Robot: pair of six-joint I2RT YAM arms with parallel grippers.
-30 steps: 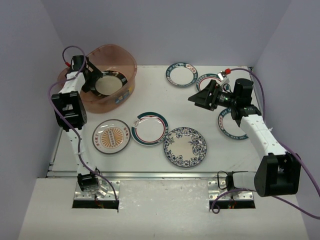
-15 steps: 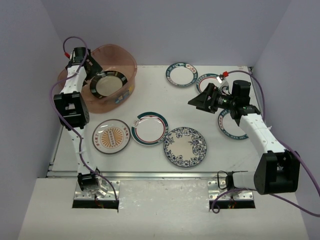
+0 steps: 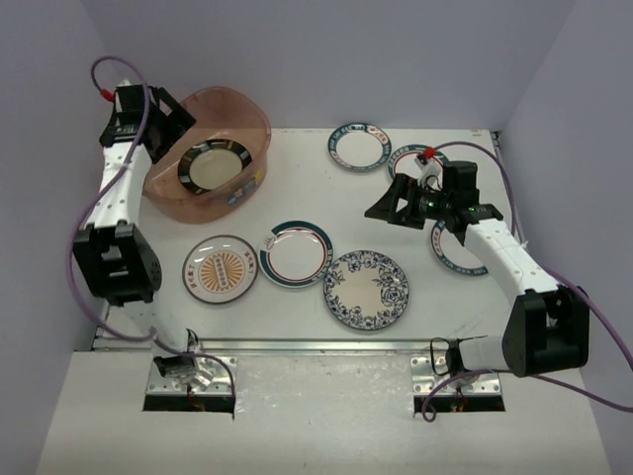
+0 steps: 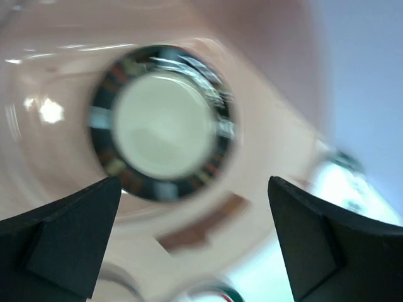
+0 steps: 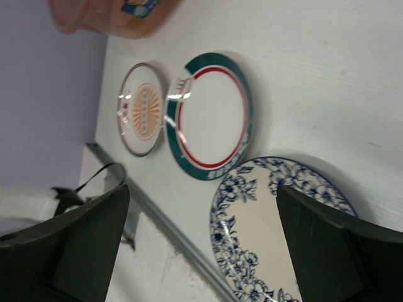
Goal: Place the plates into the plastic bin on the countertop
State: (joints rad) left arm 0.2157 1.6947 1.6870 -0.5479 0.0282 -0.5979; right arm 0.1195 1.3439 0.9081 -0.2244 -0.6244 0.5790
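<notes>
Lying flat inside the plastic bin point(image 3: 249, 115) at the far left of the countertop point(image 3: 297, 193) is a black-rimmed cream plate point(image 3: 213, 166); the left gripper point(image 4: 194, 182) hangs above it, jaws spread and empty. Near the front edge sit the orange sunburst plate point(image 3: 220, 268), teal-rimmed plate point(image 3: 295, 253) and blue floral plate point(image 3: 367, 290). The right gripper point(image 5: 201, 189) hovers right of centre, released, grasping nothing

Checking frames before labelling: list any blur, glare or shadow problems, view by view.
Left wrist view: blurred throughout, the black-rimmed plate and the plastic bin soft-edged, with a bright glare spot on the bin's wall. Right wrist view: fairly sharp, small glints on the orange sunburst plate. Top external view: sharp, evenly lit, only faint shadows.
</notes>
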